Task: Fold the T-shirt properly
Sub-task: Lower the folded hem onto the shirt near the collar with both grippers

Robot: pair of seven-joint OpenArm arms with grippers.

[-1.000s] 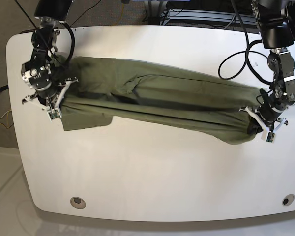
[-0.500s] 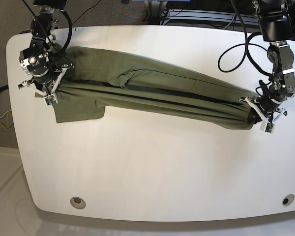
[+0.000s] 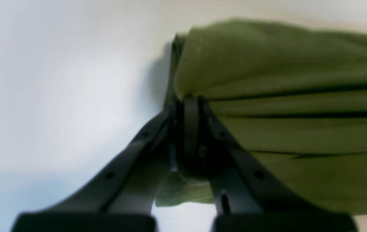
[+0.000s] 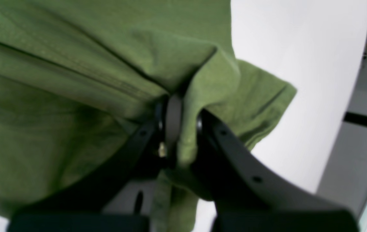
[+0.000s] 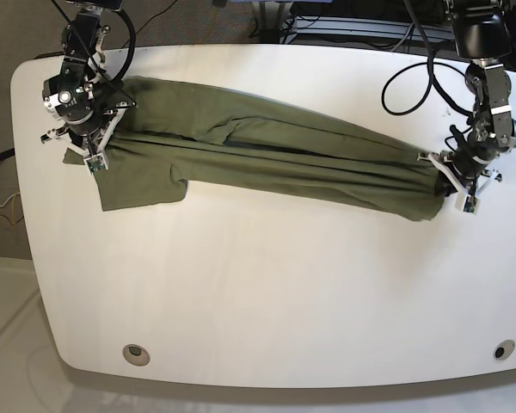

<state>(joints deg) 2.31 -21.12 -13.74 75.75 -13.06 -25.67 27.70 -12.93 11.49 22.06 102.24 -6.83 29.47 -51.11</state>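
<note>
The T-shirt lies stretched in a long folded band on the white surface, strung between both sets of jaws. The left gripper and right gripper are each clamped tight on bunched cloth at opposite ends.

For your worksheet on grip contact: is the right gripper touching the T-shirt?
Touching. The right wrist view shows the right gripper shut on a fold of the T-shirt.
</note>
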